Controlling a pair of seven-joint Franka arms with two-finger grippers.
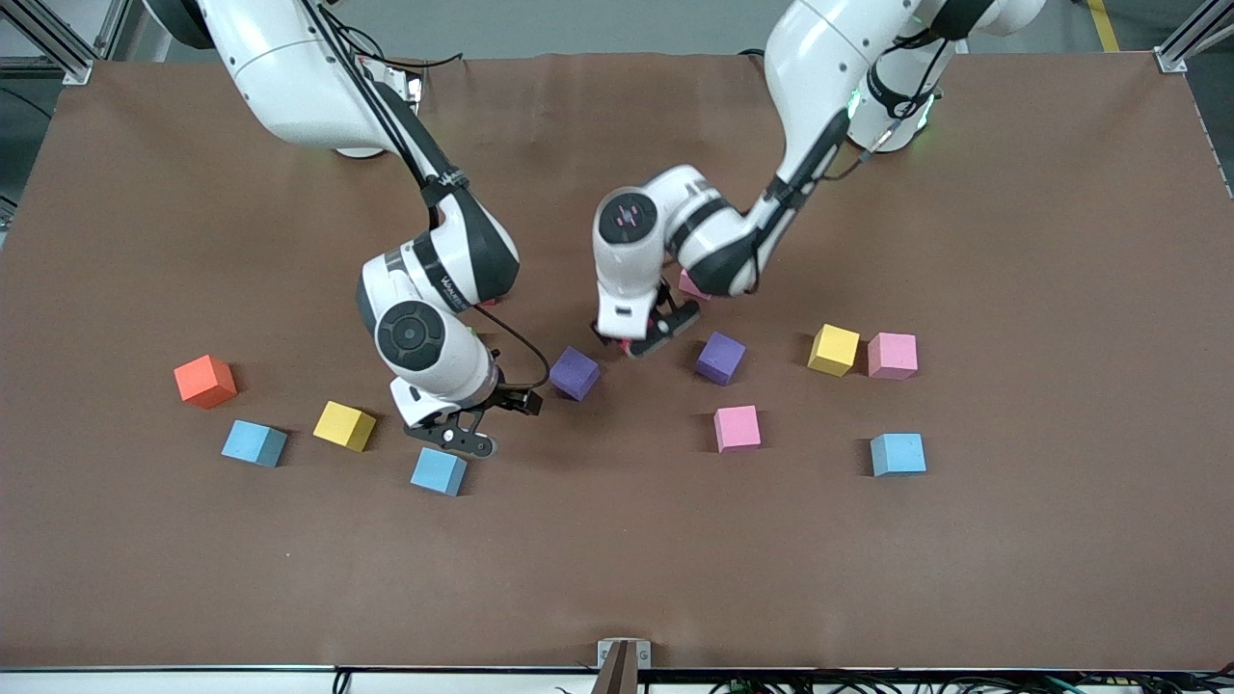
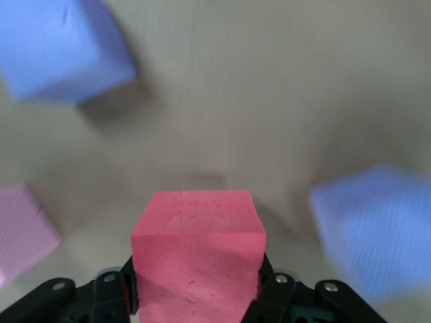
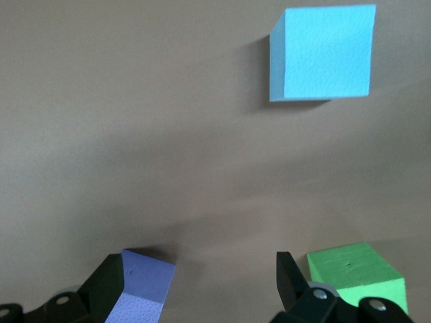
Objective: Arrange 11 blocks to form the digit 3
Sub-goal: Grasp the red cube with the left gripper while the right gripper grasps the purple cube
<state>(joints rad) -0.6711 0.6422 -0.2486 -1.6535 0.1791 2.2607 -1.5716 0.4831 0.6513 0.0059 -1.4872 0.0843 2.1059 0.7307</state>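
Note:
My left gripper (image 1: 641,344) is shut on a red block (image 2: 199,256), low over the table between two purple blocks (image 1: 575,373) (image 1: 720,358). My right gripper (image 1: 463,434) hangs open and holds nothing, high above the table. In the right wrist view a green block (image 3: 357,272) and a purple block (image 3: 145,282) show beside its fingertips. Loose on the table lie yellow blocks (image 1: 344,425) (image 1: 834,349), pink blocks (image 1: 737,428) (image 1: 892,355), and light blue blocks (image 1: 254,443) (image 1: 898,453). Another pink block (image 1: 689,284) peeks from under the left arm. No figure of touching blocks is in view.
An orange cube (image 1: 204,381) sits toward the right arm's end of the table. The brown mat (image 1: 617,578) stretches bare from the blocks to the edge nearest the front camera. Both arms lean in over the middle.

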